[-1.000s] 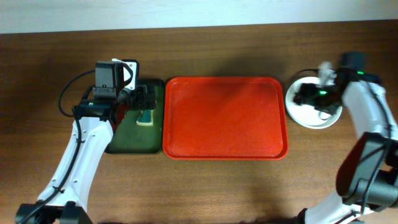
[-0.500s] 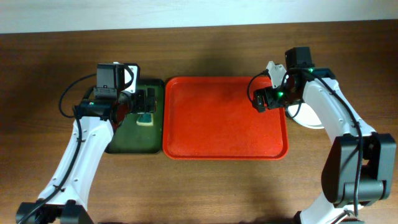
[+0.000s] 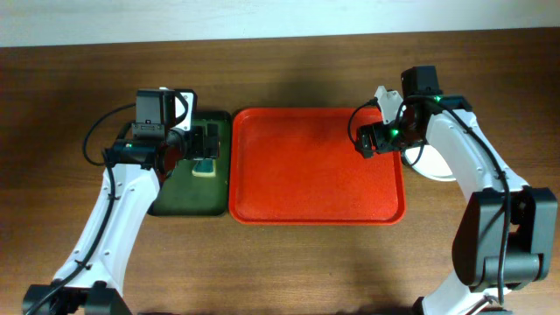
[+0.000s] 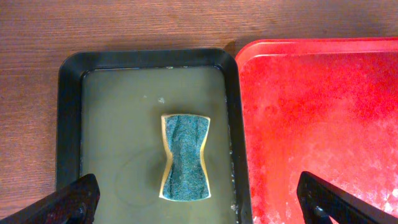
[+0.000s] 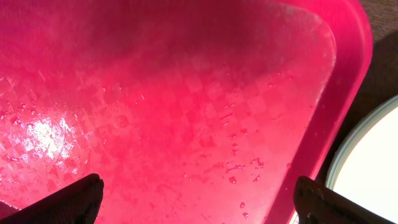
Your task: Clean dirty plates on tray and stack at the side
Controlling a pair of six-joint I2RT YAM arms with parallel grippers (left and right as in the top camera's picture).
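Tray [image 3: 306, 188]: mid-tabletop, bare, wet.
Plates [image 3: 435, 168]: off tray, toward right edge.
Left pincer [image 4: 202, 204]: spread, empty.
Right pincer [image 5: 200, 198]: spread, empty, over tray.
Risk: right arm [image 3: 468, 156] swinging outward could clip plates.

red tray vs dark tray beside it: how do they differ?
The red tray is wider and bright red; the dark tray is narrower, dark green. The dark tray holds a sponge; the red tray shows only droplets. Both are rectangular with rounded corners, raised rims.
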